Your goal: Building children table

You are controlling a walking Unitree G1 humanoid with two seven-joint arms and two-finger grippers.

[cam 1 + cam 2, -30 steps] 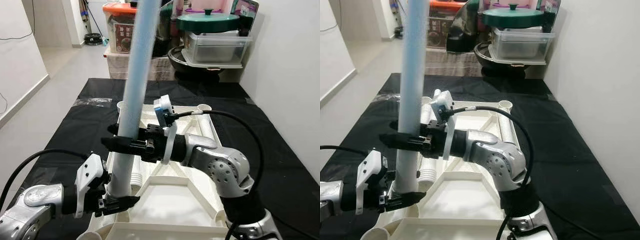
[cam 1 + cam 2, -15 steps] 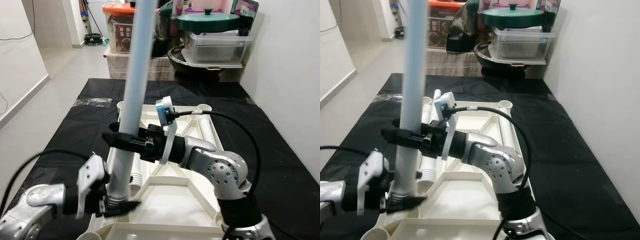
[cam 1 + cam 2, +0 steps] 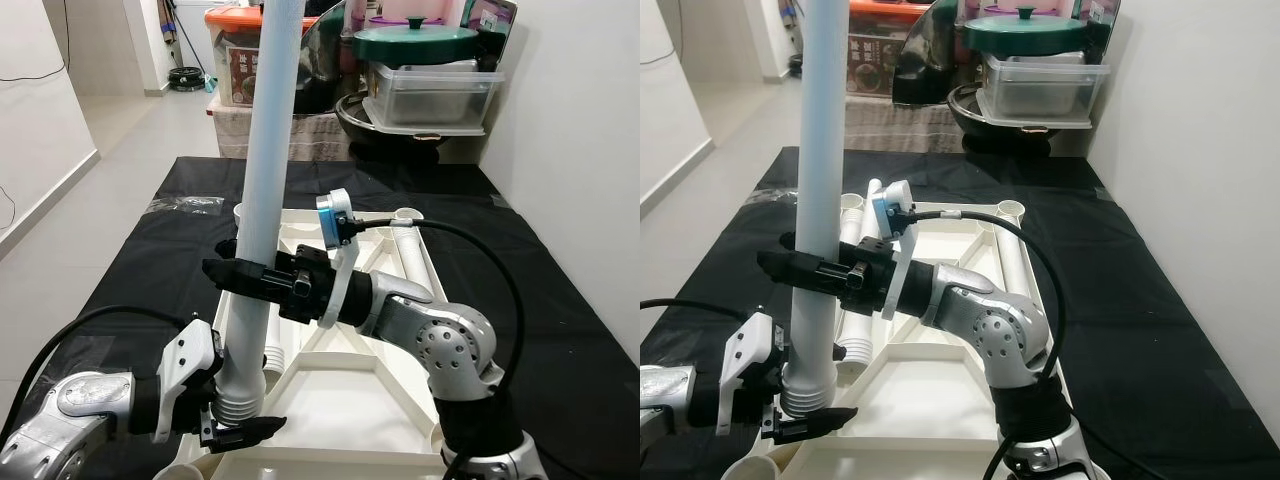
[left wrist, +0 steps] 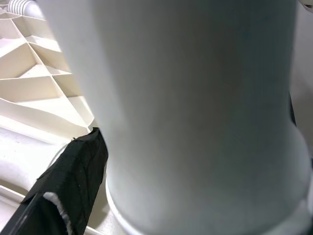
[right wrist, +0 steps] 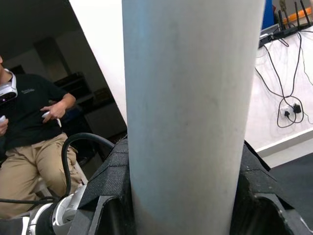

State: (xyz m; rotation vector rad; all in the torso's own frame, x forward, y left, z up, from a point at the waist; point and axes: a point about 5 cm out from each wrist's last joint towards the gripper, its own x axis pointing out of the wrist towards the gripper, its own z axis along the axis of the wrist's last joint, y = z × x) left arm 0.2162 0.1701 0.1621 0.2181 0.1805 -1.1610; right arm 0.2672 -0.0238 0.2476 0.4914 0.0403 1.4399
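- On the black cloth covering the work table stands the upturned white table top, its ribbed underside facing up, with round leg sockets at its corners
- No brand, label or writing can be read on the table parts; the box label at 12 o'clock is too small to make out
- The pale blue-white table leg stands nearly upright, its long axis running from the ridged end near 6 o'clock up out of the top of the view toward 12 o'clock, leaning slightly to the right
- The ridged lower end of the leg sits at the near left corner of the table top
- The right gripper reaches across from 3 o'clock, its black fingers clamped around the leg's middle
- The left gripper comes in from 8 o'clock, its fingers closed around the leg's ridged lower end
- A second white leg lies flat on the table top toward 1 o'clock
- Behind, at 12 o'clock, are stacked storage boxes, a green lid and white walls; a grey floor runs off at 11 o'clock
- The right wrist view shows a seated person in a dark shirt
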